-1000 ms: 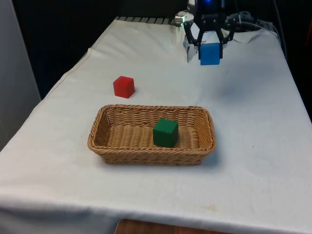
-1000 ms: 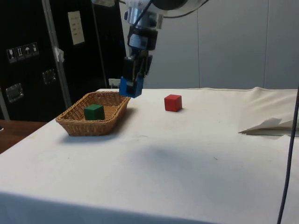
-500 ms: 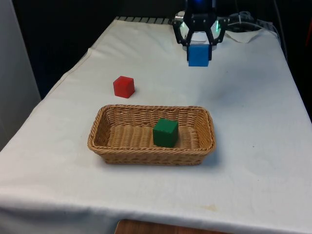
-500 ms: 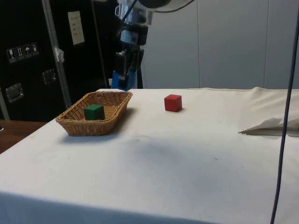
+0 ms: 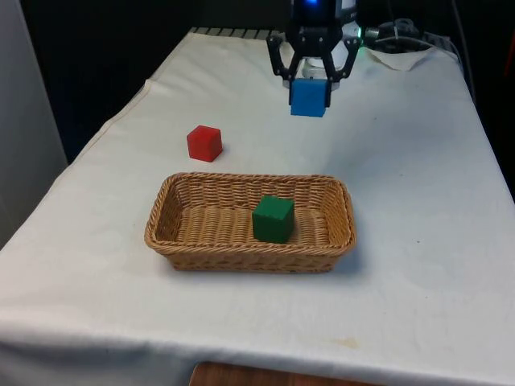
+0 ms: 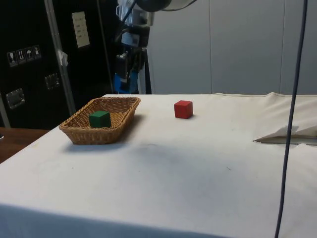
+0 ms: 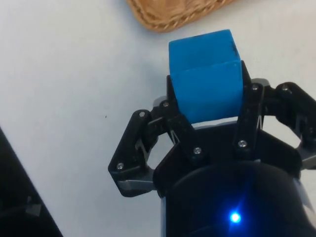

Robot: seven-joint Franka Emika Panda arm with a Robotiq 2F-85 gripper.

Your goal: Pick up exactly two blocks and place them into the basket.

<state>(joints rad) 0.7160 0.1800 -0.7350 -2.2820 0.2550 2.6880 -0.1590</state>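
Nearest in the front view: a wicker basket (image 5: 185, 241) on the white cloth (image 5: 418, 265), long side across the table. Inside it, a green block (image 5: 273, 219), resting on the basket floor toward the front view's right of centre, clear of the walls. Seen from the side, same basket (image 6: 81, 134) at the table's far left, green block (image 6: 100, 119) within.

Beyond the basket, toward the front view's left: a red block (image 5: 204, 143), alone on the cloth, well apart from the basket rim. In the side view, red block (image 6: 183, 109) standing out on open cloth to the right of the basket.

Farthest back: gripper (image 5: 309, 90) up in the air above the cloth, clamped on a blue block (image 5: 308, 98), fingers pressed to its two opposite sides. Block held clear of the table, beyond the basket's far rim, not over it. In the wrist view, blue block (image 7: 206, 81) pinched between the black fingers (image 7: 177, 121), gripper (image 7: 210, 106) above bare cloth, with a corner of basket (image 7: 173, 15) rim just past the block. In the side view, blue block (image 6: 120, 83) high behind the basket.
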